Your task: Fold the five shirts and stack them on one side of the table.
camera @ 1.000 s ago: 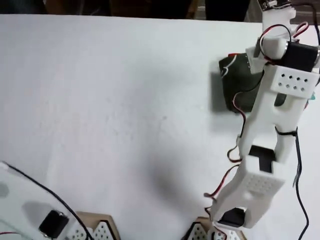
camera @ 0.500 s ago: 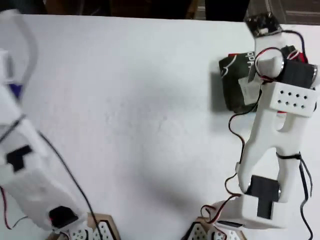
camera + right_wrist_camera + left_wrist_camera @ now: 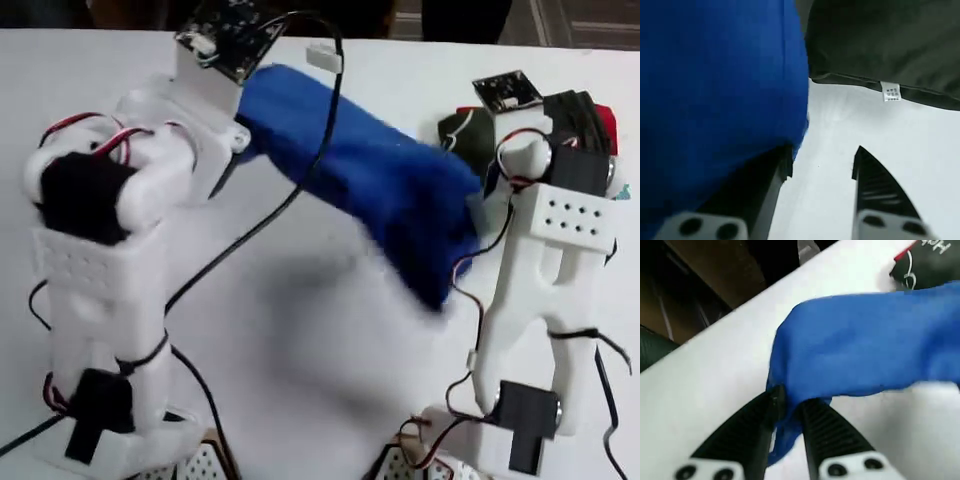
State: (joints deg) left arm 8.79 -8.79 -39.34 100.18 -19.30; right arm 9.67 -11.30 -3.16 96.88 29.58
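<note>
Underneath: white table (image 3: 330, 400); dark room beyond its far edge.
Blue shirt (image 3: 370, 180): long axis diagonal, far-left to near-right, beside dark folded stack (image 3: 460, 135).
Left gripper (image 3: 790, 401): my fingers pinch its edge.
Right gripper (image 3: 823, 157): mine, spread.

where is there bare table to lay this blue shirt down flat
The widest bare table lies on the near side of the blue shirt, between the two arms' bases. A narrower strip runs beyond the shirt, along the far edge. It is crowded at the far right, with the dark folded shirt and the right arm.
</note>
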